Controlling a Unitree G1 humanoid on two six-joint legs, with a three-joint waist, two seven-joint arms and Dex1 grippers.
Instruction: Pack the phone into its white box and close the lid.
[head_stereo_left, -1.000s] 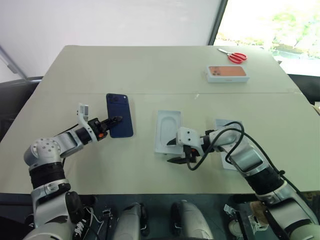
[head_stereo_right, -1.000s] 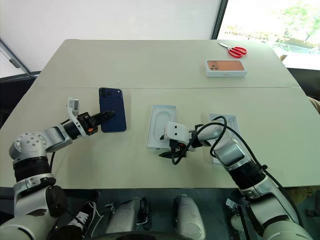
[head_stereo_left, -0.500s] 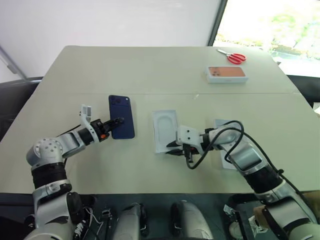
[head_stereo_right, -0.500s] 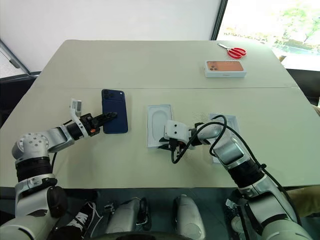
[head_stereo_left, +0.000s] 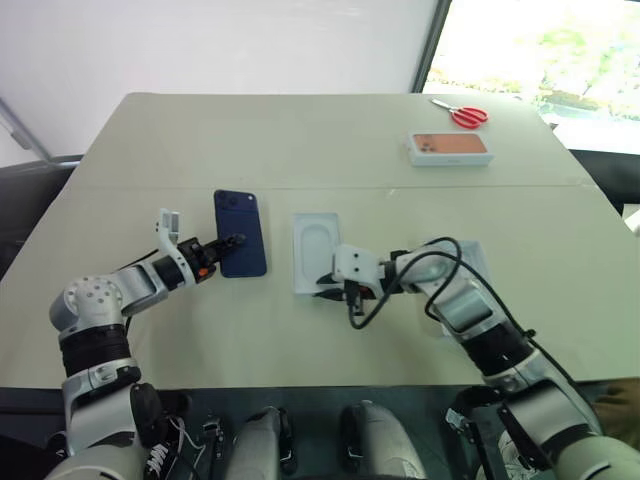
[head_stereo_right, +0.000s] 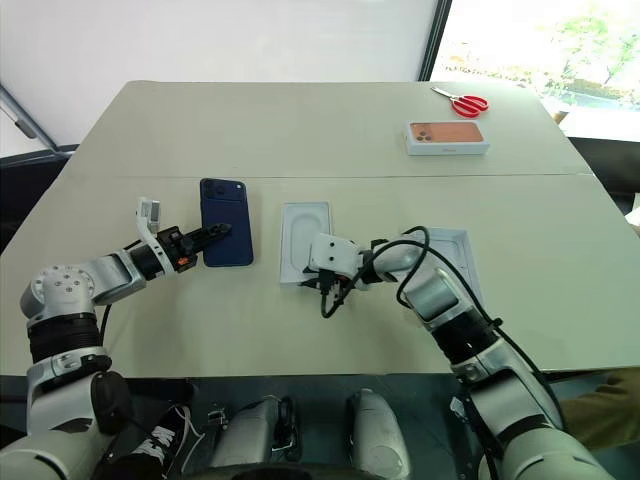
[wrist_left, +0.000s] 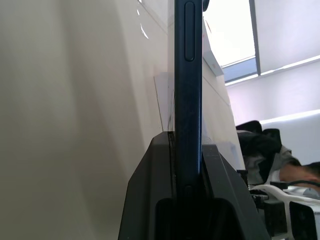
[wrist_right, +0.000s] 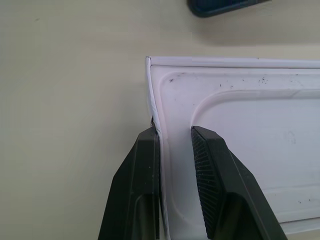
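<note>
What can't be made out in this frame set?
- White tray piece beside the insert: the right arm covers part of it in the head views, so base or lid is unclear.
- The phone, screen side: faces down in the head views, edge-on in the left wrist view.
- Lettering on the orange-pictured box: too small in the head views.

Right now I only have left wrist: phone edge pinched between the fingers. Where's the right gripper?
Observer: The right gripper straddles a corner rim of the white insert, one finger outside and one inside, jaws mostly closed.
Operator: And the white box?
Observer: The white box lies to the insert's right, partly under the right forearm.
Operator: Anything else out there?
Observer: An orange-pictured box and red scissors sit at the table's far right.
</note>
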